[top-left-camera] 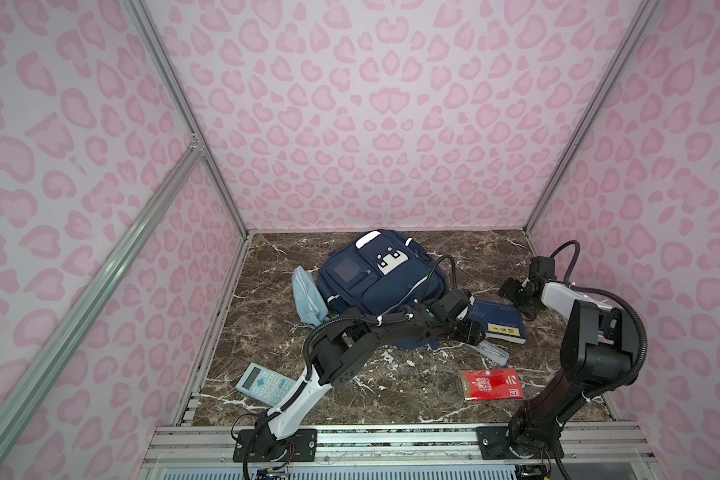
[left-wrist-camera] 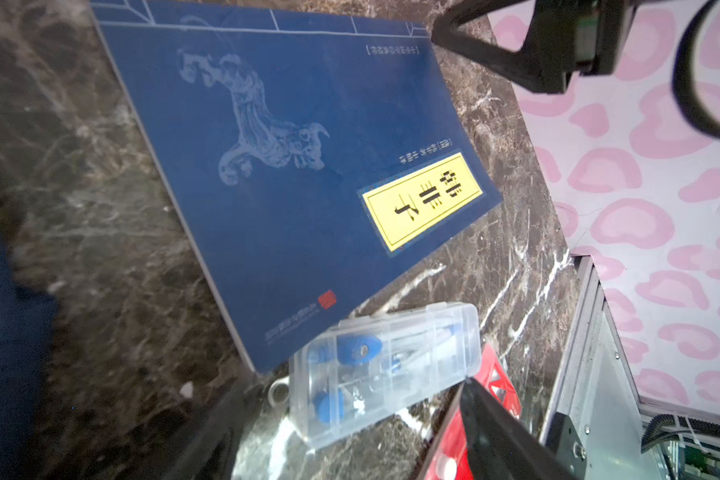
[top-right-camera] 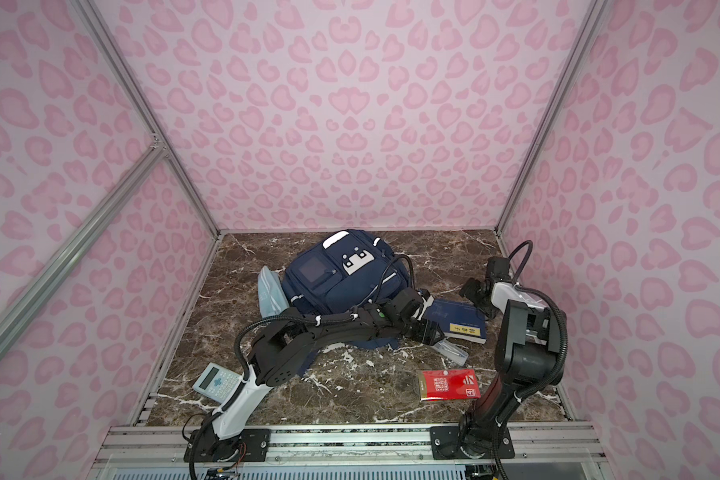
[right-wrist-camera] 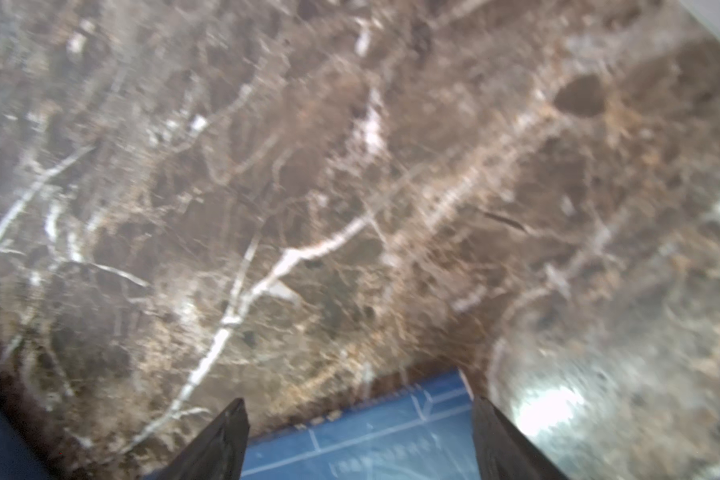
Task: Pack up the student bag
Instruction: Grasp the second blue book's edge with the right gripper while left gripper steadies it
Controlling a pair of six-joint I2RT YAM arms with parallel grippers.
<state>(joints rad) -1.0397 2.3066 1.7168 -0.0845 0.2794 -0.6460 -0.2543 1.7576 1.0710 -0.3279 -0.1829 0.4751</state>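
Toward the back middle of the marble table [top-left-camera: 391, 386], the student bag [top-left-camera: 385, 291] lies front-up. Just right of it, the left gripper [left-wrist-camera: 354, 384] hangs spread wide over a clear case [left-wrist-camera: 391, 365] beside a blue book [left-wrist-camera: 292, 174]; the right gripper [right-wrist-camera: 358, 401], also spread and empty, hovers over the book's far corner.

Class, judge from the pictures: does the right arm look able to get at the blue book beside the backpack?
Probably yes. The right gripper is open at the far edge of the blue book, which shows uncovered between its fingers. The left gripper crowds only the near corner.
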